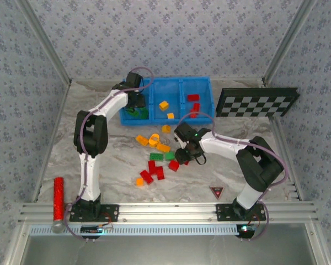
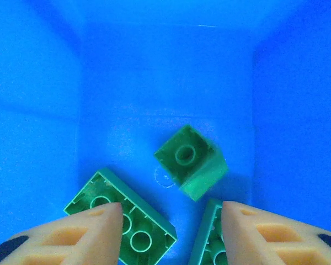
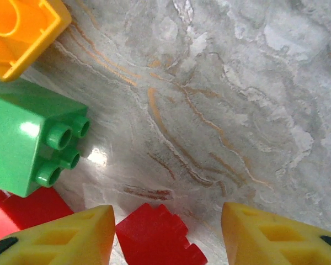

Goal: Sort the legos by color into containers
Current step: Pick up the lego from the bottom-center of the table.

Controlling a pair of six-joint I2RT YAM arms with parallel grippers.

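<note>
The blue bin (image 1: 179, 80) has three containers in a row. My left gripper (image 1: 137, 104) hangs open inside the left one (image 2: 165, 83), above a small green lego (image 2: 190, 160) and two larger green ones (image 2: 121, 221). Nothing sits between its fingers. Orange legos (image 1: 164, 105) lie in the middle container and red ones (image 1: 193, 97) in the right one. Loose legos (image 1: 154, 160) in red, green and orange lie scattered on the table. My right gripper (image 1: 182, 159) is low over them, open, with a red lego (image 3: 157, 237) between its fingers. The left finger is close to that lego and the right finger stands apart.
A green lego (image 3: 30, 143), an orange one (image 3: 19, 27) and another red one (image 3: 22, 212) lie left of my right gripper. A checkerboard (image 1: 257, 102) stands right of the bin. A red cylinder (image 1: 58, 197) lies at the near left, and a small triangle marker (image 1: 216, 191) at the near right.
</note>
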